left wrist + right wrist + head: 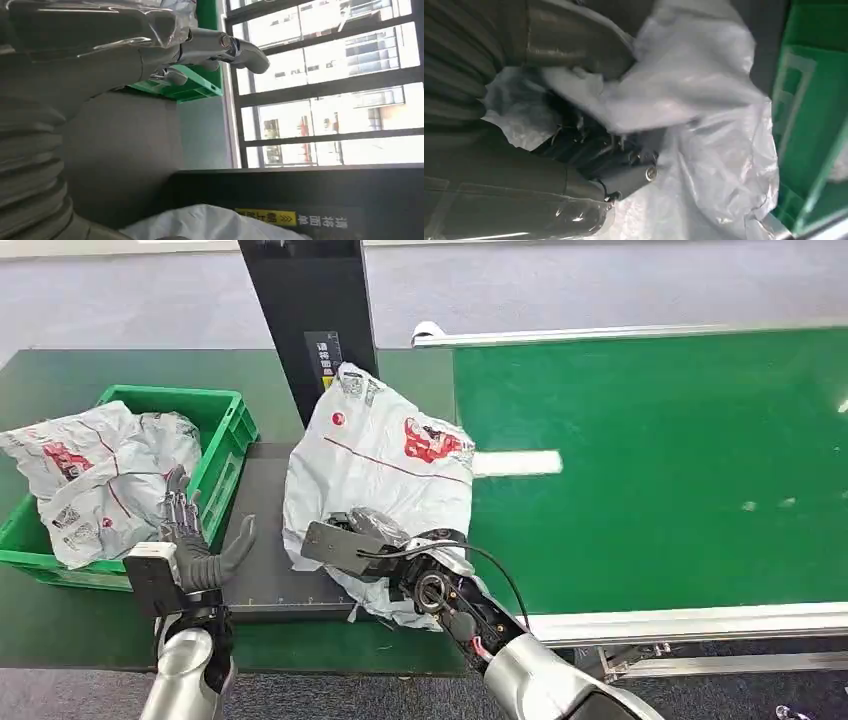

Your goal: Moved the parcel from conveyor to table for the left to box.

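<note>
From where I stand, the right hand [375, 540] has its fingers [624, 160] opening at the near edge of the white parcel [385, 460], letting go of the crumpled plastic. The parcel lies mostly on the dark surface [262, 550] between the green conveyor [660, 460] and the green box [225, 445], its far side overlapping the belt's edge and leaning toward the black post [305, 310]. So I judge the carry from conveyor to surface as nearly finished, with the right hand already letting go, and whether the parcel rests fully on the surface I cannot tell. The left hand [195, 535] is raised beside the box with its fingers [225, 47] spread and holding nothing, just short of the parcel. What remains, to my eye, is the end of the release, then the left hand taking the parcel into the box, where another white parcel [95, 475] already lies.
</note>
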Action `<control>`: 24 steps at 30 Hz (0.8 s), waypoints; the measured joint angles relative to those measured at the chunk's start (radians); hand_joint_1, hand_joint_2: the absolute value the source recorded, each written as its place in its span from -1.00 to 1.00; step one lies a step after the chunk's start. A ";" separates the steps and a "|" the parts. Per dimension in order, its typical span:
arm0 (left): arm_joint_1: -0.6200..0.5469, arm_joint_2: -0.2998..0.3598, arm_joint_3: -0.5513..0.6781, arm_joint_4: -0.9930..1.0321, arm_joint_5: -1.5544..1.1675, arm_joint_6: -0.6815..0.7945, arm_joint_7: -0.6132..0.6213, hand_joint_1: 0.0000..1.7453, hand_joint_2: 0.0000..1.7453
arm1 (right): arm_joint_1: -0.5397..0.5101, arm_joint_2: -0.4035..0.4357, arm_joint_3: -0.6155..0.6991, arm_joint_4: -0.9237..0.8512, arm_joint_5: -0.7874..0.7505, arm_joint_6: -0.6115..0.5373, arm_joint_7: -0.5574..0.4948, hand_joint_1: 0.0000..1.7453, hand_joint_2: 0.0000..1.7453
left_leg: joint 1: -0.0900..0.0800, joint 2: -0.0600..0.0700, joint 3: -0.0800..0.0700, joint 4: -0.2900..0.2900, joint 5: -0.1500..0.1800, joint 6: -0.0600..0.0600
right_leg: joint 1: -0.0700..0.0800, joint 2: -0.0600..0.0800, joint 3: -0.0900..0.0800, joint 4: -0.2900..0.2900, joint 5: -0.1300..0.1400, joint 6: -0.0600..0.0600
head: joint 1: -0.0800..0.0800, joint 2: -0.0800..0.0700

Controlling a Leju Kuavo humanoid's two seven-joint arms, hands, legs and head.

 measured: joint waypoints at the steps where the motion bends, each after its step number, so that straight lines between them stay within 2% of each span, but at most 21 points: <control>1: 0.000 0.001 0.000 0.003 -0.004 0.000 0.003 -1.00 1.00 | 0.005 -0.002 0.001 0.006 -0.006 -0.012 -0.011 -1.00 1.00 | 0.000 0.000 0.000 0.000 0.000 0.000 | 0.000 0.000 0.000 0.000 0.000 0.000 | 0.000 0.000; 8: 0.019 0.004 0.001 0.004 -0.043 0.005 0.012 -1.00 1.00 | 0.032 -0.028 -0.020 -0.020 -0.035 -0.123 -0.096 -1.00 1.00 | 0.000 0.000 0.000 0.000 0.000 0.000 | 0.000 0.000 0.000 0.000 0.000 0.000 | 0.000 0.000; 15: 0.046 0.004 -0.021 -0.030 -0.147 -0.041 0.040 -1.00 1.00 | 0.106 -0.097 -0.148 -0.322 -0.056 -0.172 -0.118 -1.00 1.00 | 0.000 0.000 0.000 0.000 0.000 0.000 | 0.000 0.000 0.000 0.000 0.000 0.000 | 0.000 0.000; 24: 0.079 0.004 -0.168 -0.122 -0.374 -0.167 0.139 -1.00 1.00 | 0.216 -0.174 -0.317 -0.657 -0.077 -0.244 -0.139 -1.00 1.00 | 0.000 -0.001 0.000 0.001 0.000 0.000 | 0.000 0.000 0.000 -0.001 0.000 0.000 | 0.000 0.000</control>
